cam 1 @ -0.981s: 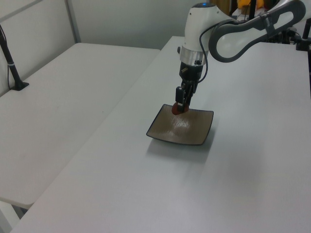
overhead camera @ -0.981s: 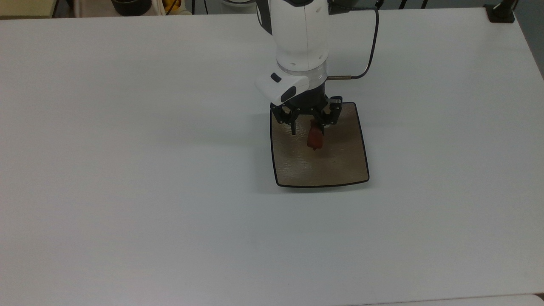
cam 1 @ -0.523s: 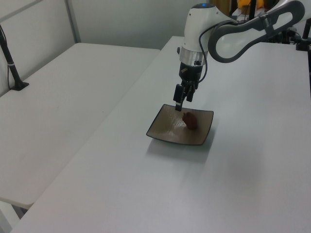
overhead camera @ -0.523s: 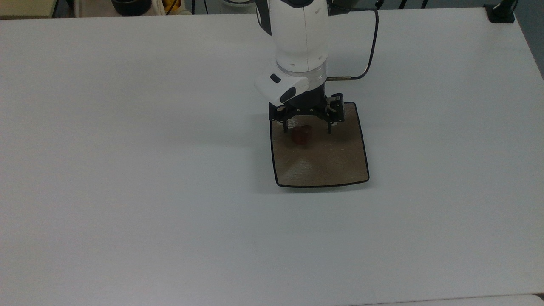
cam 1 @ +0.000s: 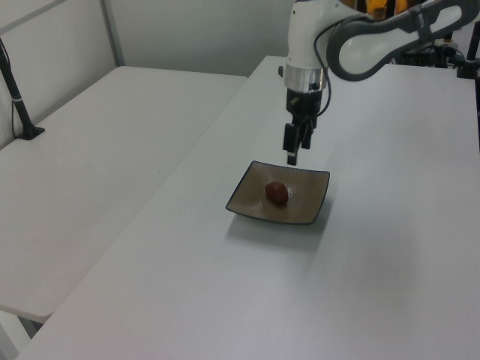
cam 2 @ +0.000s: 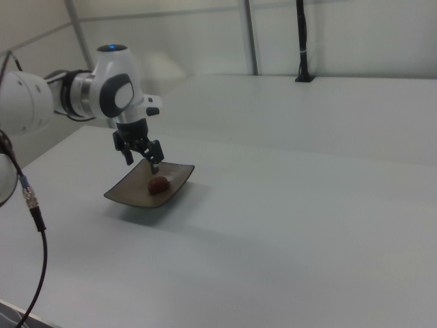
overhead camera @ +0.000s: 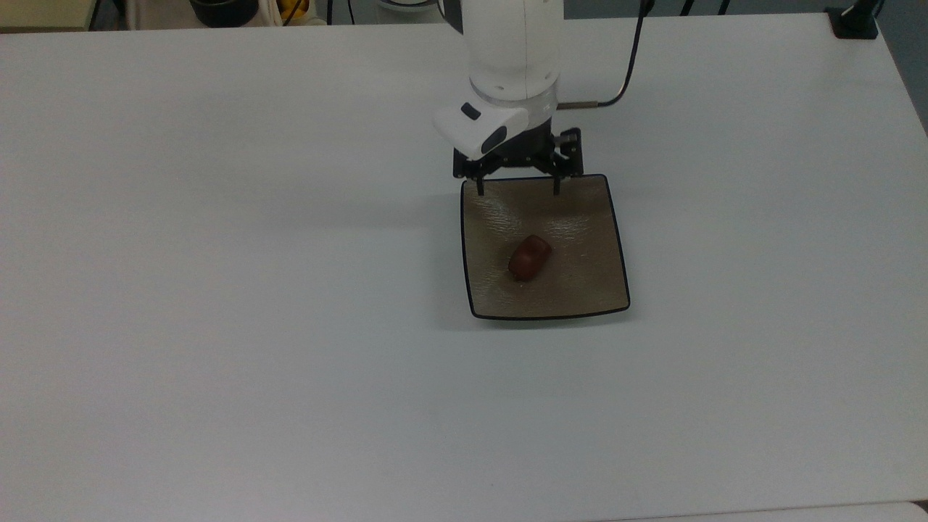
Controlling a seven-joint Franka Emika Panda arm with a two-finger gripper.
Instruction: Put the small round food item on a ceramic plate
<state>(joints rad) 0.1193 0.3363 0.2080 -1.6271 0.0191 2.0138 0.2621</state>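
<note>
Small round food item (overhead camera: 528,258) lies on ceramic plate (overhead camera: 580,290), plate on surface (overhead camera: 217,290); pincer (overhead camera: 518,187) above plate's far edge, top view.

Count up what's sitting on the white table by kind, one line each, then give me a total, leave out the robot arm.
Ceramic plate: 1
Small round food item, lying on the plate: 1
Total: 2
</note>
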